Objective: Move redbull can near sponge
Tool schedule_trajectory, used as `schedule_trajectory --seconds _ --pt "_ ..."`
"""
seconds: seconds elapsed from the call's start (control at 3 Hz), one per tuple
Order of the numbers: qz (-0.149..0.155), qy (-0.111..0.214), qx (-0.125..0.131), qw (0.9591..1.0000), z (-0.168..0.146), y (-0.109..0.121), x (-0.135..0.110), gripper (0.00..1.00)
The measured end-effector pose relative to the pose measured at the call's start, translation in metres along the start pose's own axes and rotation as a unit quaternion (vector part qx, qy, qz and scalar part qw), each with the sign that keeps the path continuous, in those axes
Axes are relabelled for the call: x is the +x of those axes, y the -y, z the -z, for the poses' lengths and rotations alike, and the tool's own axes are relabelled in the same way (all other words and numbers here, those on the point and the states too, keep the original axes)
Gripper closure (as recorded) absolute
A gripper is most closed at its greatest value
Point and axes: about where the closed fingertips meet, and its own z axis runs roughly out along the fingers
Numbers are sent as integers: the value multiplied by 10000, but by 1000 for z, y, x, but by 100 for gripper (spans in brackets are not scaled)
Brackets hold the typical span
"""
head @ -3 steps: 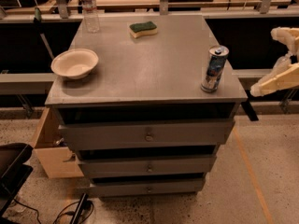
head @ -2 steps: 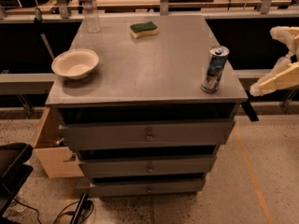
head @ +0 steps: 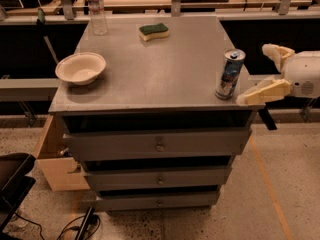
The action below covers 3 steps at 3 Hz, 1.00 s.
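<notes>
The redbull can (head: pixel 230 74), blue and silver, stands upright near the right front corner of the grey cabinet top (head: pixel 160 79). The sponge (head: pixel 153 31), yellow with a dark green top, lies at the back middle of the top, far from the can. My gripper (head: pixel 256 73) is just to the right of the can, at the cabinet's right edge. It is open and empty. One cream finger (head: pixel 272 51) is behind and the other finger (head: pixel 262 91) in front, and neither touches the can.
A cream bowl (head: pixel 80 68) sits at the left front of the top. A clear plastic bottle (head: pixel 96 9) stands at the back left. A wooden box (head: pixel 55 159) and a black chair (head: pixel 12 184) are on the floor to the left. Benches run behind the cabinet.
My gripper has moved left, closer to the can's right side. The can, sponge, bowl and bottle have not moved.
</notes>
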Motion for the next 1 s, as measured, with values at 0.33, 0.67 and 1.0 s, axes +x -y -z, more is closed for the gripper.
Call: schedule_trajectory --seconds 0.33,0.67,1.0 --pt "-242 569 1 9981 -29 9 12 0" --pt "-361 866 0 9956 -40 14 16 0" --pt "-428 1183 -53 9920 -50 20 13 0"
